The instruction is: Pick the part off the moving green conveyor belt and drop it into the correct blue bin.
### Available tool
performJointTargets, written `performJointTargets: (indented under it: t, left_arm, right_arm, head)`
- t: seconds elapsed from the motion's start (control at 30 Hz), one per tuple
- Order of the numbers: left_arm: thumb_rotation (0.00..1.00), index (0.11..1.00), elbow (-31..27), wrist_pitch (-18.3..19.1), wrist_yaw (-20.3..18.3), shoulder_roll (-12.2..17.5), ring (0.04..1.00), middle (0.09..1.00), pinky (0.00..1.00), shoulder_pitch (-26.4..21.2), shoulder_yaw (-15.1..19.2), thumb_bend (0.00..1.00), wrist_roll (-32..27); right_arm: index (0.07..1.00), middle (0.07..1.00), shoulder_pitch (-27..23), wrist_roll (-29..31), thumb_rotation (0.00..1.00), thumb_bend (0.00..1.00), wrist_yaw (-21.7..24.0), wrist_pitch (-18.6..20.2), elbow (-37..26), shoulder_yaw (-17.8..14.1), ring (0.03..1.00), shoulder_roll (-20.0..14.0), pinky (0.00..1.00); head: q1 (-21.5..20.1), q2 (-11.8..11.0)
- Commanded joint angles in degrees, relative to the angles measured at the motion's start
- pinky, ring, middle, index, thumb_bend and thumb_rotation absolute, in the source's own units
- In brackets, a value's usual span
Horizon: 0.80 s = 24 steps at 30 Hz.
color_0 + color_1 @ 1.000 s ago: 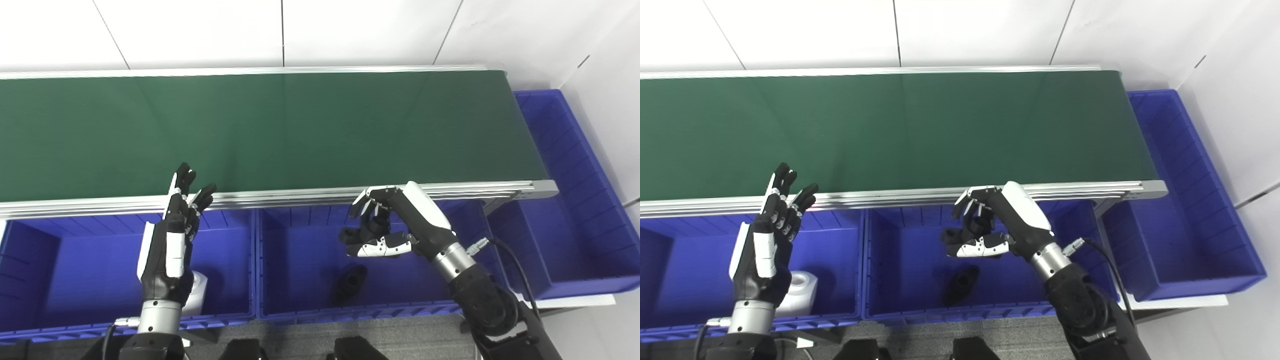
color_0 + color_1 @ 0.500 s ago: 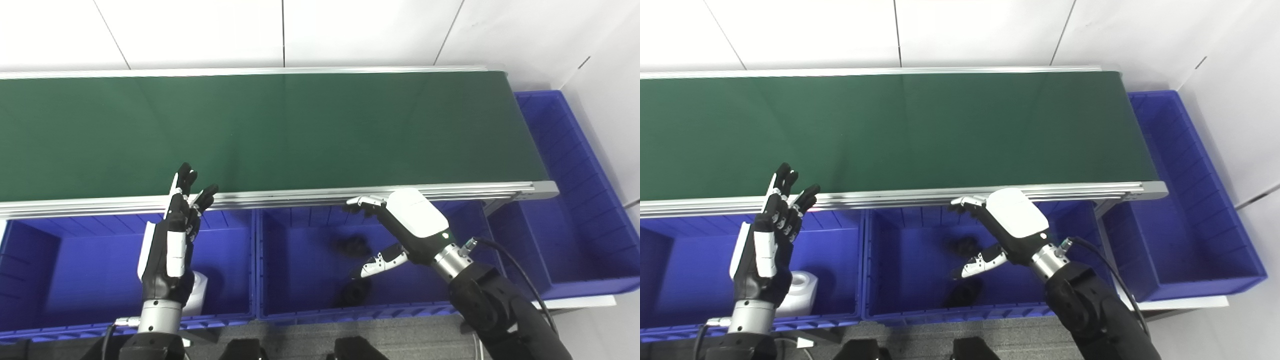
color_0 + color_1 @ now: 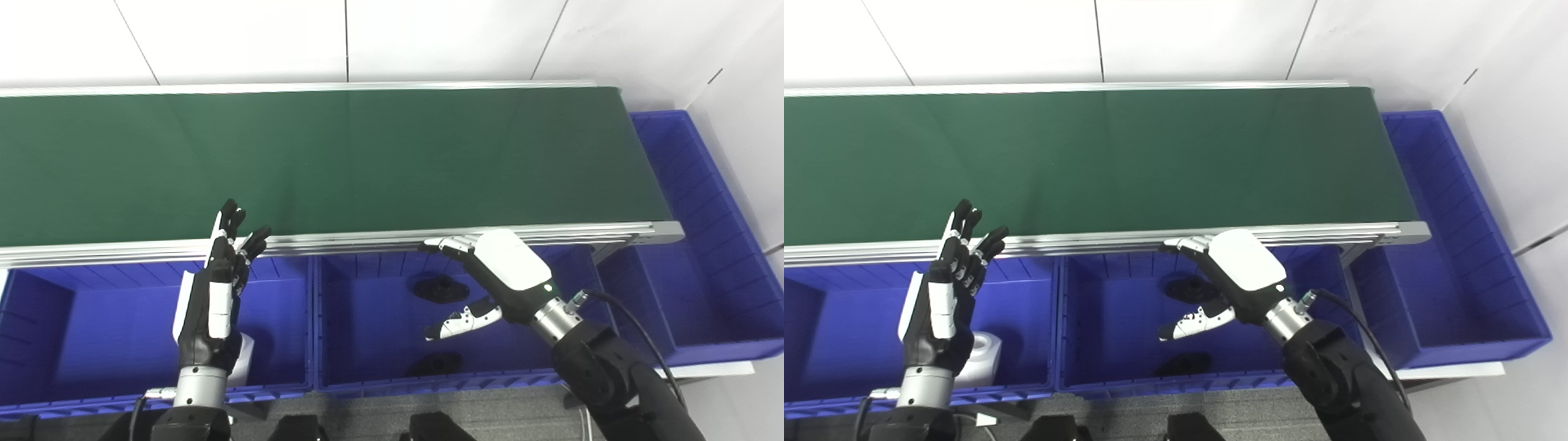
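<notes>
A black part [image 3: 440,288] lies on the floor of the middle blue bin [image 3: 367,318], just under my right hand [image 3: 490,275]. That hand is open, palm down, fingers spread over the bin, holding nothing. A second black part [image 3: 436,363] rests near the bin's front wall. My left hand [image 3: 214,288] stands upright and open above the left blue bin [image 3: 110,331], fingertips level with the conveyor's front rail. The green conveyor belt [image 3: 318,159] carries no part in view.
A white part [image 3: 980,358] sits in the left bin behind my left wrist. A further blue bin [image 3: 692,245] stands at the belt's right end. The aluminium front rail [image 3: 343,240] runs between belt and bins.
My right hand, shut on the black part a second ago, has opened and the part has dropped to the middle bin's floor. My left hand has barely shifted.
</notes>
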Motion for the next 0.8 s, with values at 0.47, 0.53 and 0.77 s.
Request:
performJointTargets:
  t: [0.47,0.53,0.77]
  left_arm:
    - [1.0,1.0,2.5,-9.2,4.0,-1.4,0.999,1.0,1.0,0.8,-1.1,0.74,12.9]
    - [1.0,1.0,3.2,-10.2,4.7,-1.7,1.0,1.0,1.0,1.0,-1.1,0.73,14.1]
    - [1.0,1.0,5.9,-14.7,7.3,-3.5,1.0,1.0,1.0,2.2,-1.5,0.69,17.5]
  right_arm:
    - [0.916,0.906,16.7,37.4,0.95,0.86,-6.8,4.8,-18.1,-11.6,0.868,16.8,0.8]
    - [0.941,0.935,17.2,40.9,0.97,0.8,-8.3,2.5,-15.6,-13.4,0.895,19.1,0.84]
    - [0.986,0.974,16.0,48.8,1.0,0.79,-9.9,-5.0,-1.7,-19.9,0.939,20.9,0.92]
  head:
    - [5.7,-5.0]
    - [6.9,-6.0]
    - [11.0,-9.4]
